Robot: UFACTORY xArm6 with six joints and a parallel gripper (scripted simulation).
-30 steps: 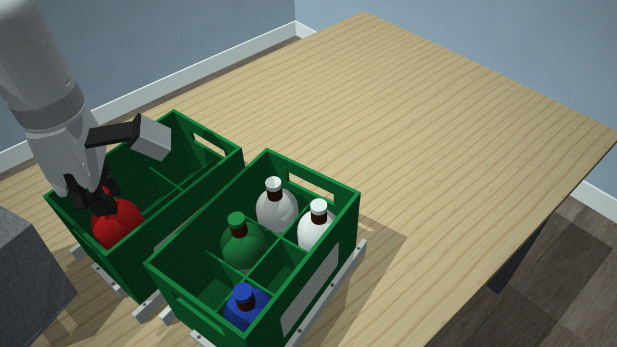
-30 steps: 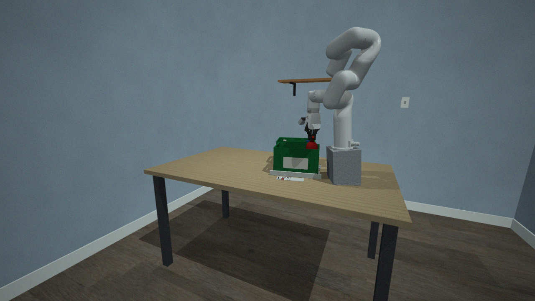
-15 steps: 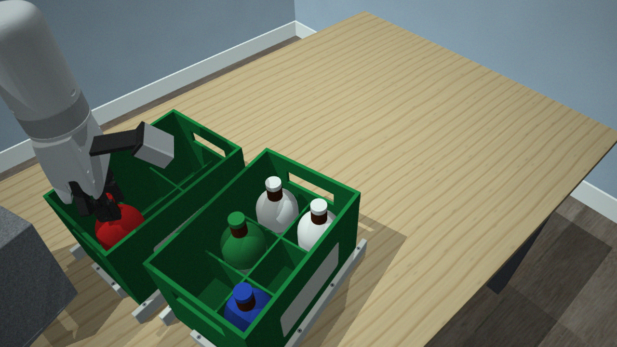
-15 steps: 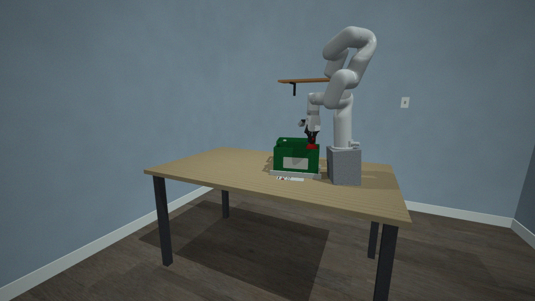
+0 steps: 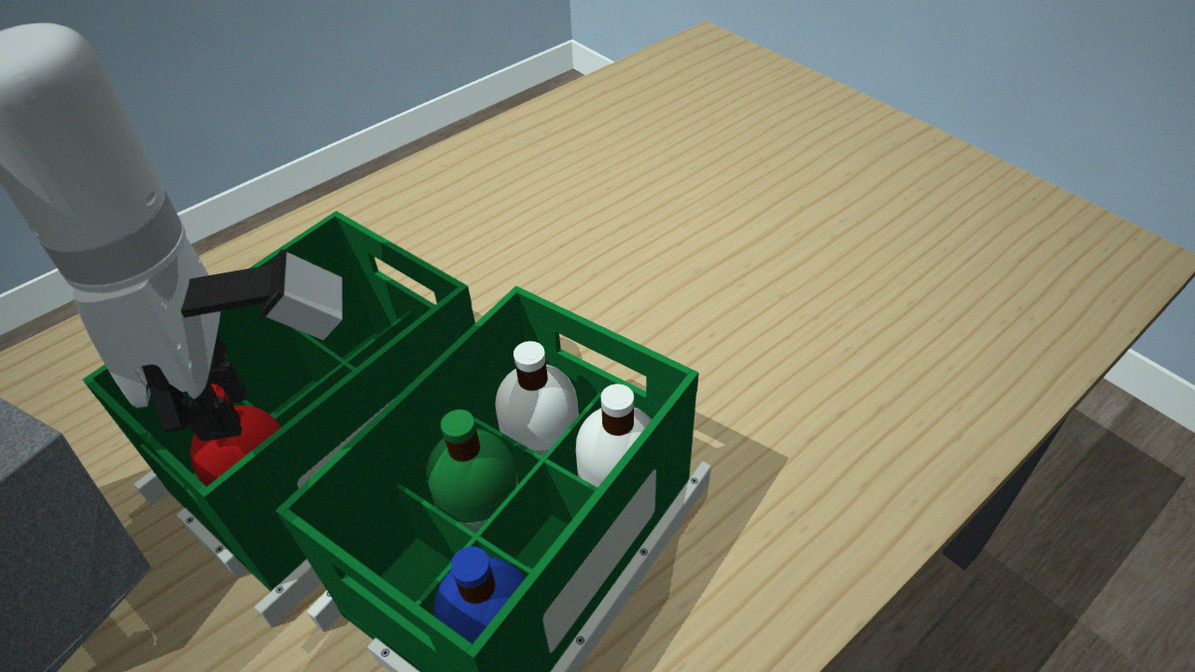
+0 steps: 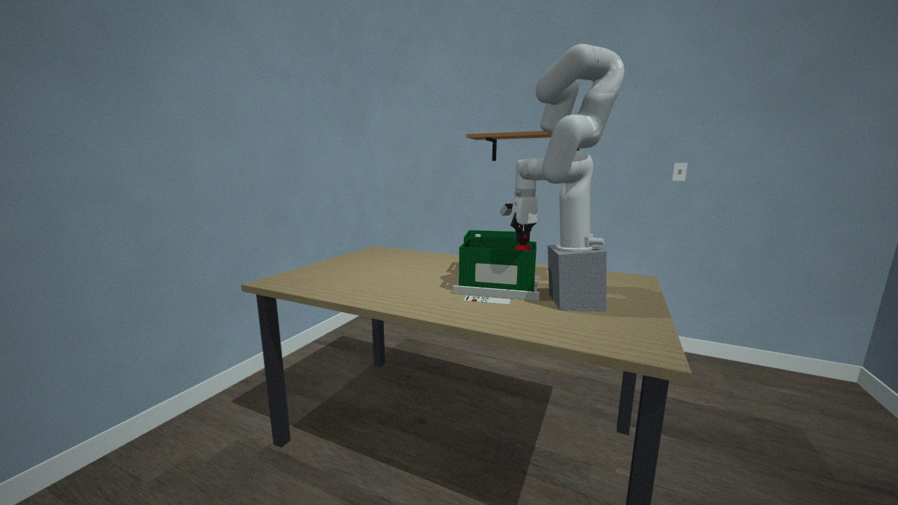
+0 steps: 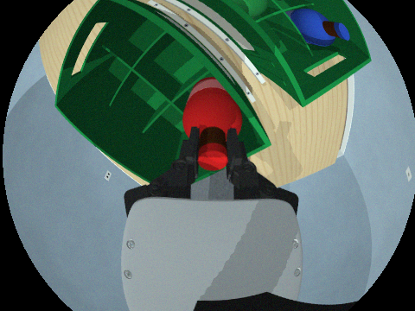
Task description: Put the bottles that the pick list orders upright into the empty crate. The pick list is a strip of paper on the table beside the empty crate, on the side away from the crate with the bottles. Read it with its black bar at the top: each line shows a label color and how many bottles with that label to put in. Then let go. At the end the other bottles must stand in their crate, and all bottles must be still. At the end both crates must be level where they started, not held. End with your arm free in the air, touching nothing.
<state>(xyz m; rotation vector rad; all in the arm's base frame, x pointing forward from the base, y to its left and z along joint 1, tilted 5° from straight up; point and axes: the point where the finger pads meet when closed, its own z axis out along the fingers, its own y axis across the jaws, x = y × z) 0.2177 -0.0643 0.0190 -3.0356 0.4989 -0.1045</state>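
Observation:
My gripper is shut on the neck of a red bottle. The bottle is upright, its body inside an end compartment of the crate beside the pick list; its base is hidden. That crate's other visible compartments are empty. The other crate holds a green bottle, a blue bottle and two white bottles, one at the back and one at the right, all upright. The pick list shows a red mark but is too small to read fully.
The crates stand side by side with a narrow gap on the wooden table. The grey base block stands near their end. A shelf is on the wall behind the arm.

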